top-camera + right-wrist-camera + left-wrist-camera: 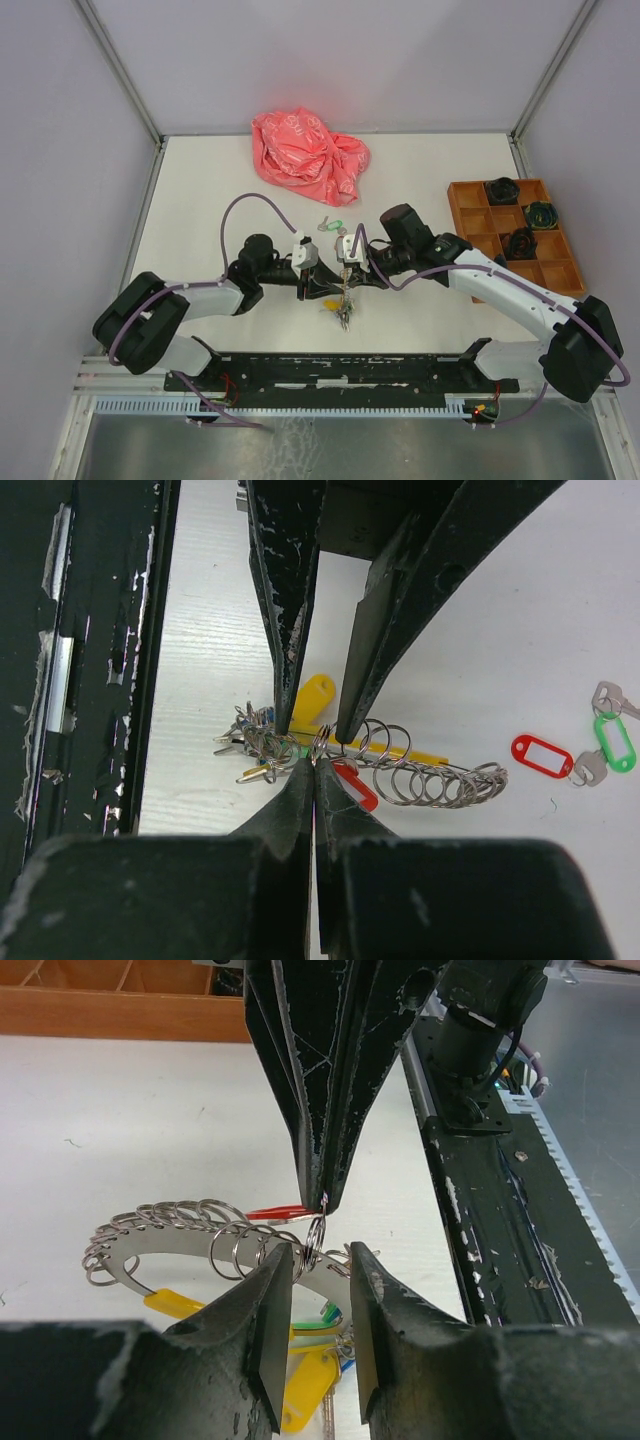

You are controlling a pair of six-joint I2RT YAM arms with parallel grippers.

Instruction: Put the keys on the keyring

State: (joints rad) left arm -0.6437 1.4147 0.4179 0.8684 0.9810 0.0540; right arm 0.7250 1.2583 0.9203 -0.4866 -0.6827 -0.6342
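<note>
The keyring (170, 1247), a thin silver ring strung with many small split rings and yellow, blue and green tags, hangs above the white table; it also shows in the right wrist view (440, 780). My right gripper (315, 765) is shut on the small split ring of a red-tagged key (355, 786), right at the keyring; it reaches down in the left wrist view (325, 1200). My left gripper (320, 1260) is open, its jaws either side of the keyring. Two loose keys, red tag (542, 757) and green tag (612, 742), lie apart. The grippers meet in the top view (335, 285).
A crumpled pink bag (310, 150) lies at the back. A wooden compartment tray (515, 235) holding black items stands at the right. A black rail (340, 370) runs along the near edge, close in front of the grippers.
</note>
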